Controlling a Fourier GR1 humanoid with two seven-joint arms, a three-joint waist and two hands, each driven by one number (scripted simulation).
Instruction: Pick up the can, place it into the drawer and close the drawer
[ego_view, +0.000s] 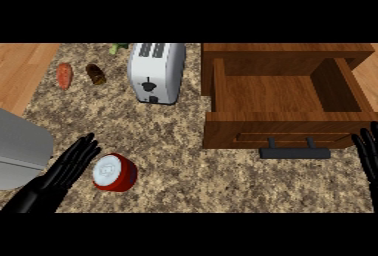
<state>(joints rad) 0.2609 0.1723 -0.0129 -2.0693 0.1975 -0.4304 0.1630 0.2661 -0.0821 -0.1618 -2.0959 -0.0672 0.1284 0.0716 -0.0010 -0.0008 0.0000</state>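
can (114, 172) on counter (192, 165), red, tipped, pale end facing up-left | my left hand (68, 167) just beside it on its left, fingers straight, holding nothing | right hand (367, 150) resting far right, relaxed | drawer (284, 95) open, well apart to the right | left hand nearer

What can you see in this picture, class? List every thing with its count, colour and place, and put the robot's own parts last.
can: one, red with a white top, lower left of the counter, beside the left hand
drawer: one, brown wood, open, upper right
drawer handle: one, black, on the drawer's front
toaster: one, silver, upper middle
oblong item: one, orange-red, upper left
oblong item: one, dark brown, beside the orange-red one
counter: one, speckled tan
left hand: one, black, open, lower left
right hand: one, black, open, right edge
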